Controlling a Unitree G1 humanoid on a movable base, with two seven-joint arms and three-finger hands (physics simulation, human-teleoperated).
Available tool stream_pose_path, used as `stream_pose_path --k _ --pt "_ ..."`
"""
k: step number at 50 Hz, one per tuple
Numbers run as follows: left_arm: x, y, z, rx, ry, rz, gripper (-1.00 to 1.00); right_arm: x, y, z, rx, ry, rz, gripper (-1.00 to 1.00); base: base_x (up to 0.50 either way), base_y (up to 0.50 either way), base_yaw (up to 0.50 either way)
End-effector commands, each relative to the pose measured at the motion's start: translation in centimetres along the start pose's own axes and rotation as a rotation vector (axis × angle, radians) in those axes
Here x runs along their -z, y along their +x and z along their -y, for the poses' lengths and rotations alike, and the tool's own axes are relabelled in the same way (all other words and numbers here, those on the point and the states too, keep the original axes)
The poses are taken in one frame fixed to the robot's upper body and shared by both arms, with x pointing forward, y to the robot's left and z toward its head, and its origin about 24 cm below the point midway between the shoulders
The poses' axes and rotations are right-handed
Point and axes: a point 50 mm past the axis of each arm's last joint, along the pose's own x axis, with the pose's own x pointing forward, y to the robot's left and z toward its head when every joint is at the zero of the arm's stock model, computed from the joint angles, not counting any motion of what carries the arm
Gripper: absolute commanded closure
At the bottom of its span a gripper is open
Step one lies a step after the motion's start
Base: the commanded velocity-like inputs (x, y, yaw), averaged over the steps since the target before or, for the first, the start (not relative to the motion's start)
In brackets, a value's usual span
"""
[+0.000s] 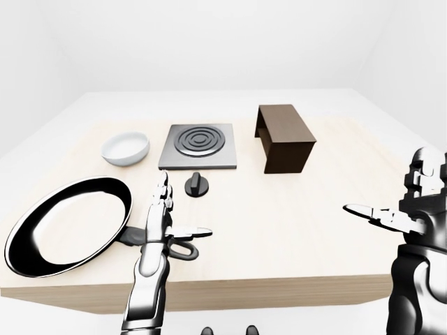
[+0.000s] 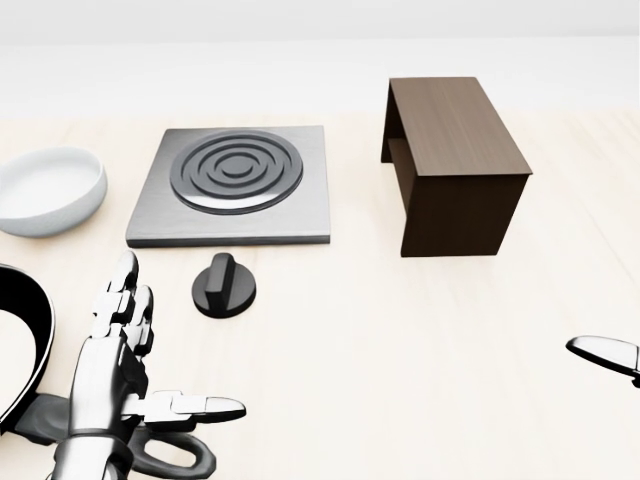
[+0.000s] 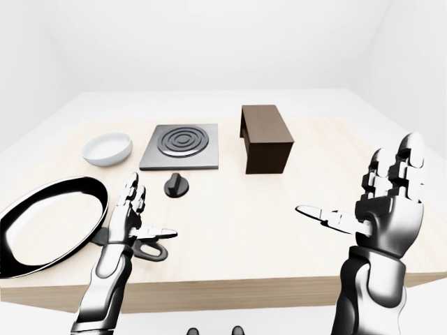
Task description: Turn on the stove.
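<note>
The stove (image 2: pixel 235 185) sits flat on the tabletop (image 1: pixel 279 230), its black knob (image 2: pixel 223 285) just below the plate's lower edge in the head view. Left robot hand (image 2: pixel 125 350) hovers below-left of the knob, fingers spread, not touching. Right robot hand (image 3: pixel 387 195) is well right of the stove, fingers splayed, holding nothing.

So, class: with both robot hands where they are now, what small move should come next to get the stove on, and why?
Probably reach the left robot hand up and to the right onto the black knob. That hand is open, empty and nearest the knob, which sits untouched just below the stove; the right robot hand is farther off.
</note>
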Motion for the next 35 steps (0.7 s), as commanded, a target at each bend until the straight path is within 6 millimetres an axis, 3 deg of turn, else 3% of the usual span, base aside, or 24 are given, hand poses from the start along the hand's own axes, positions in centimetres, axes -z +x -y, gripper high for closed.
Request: stream_pose_path --k 1,26,35 --pt "-0.01 0.00 0.00 -0.002 0.000 0.000 -1.00 -0.17 -0.04 0.03 -0.006 0.000 0.006 -1.00 0.29 0.00 0.00" --pt "0.06 -0.03 0.11 0.000 0.005 0.000 -1.00 -0.20 -0.21 0.09 -0.007 0.014 0.005 -1.00 0.29 0.00 0.00" --pt "0.02 0.20 0.54 0.008 0.012 0.003 -1.00 -0.15 -0.37 0.14 -0.011 0.029 0.000 -1.00 0.01 0.00 0.00"
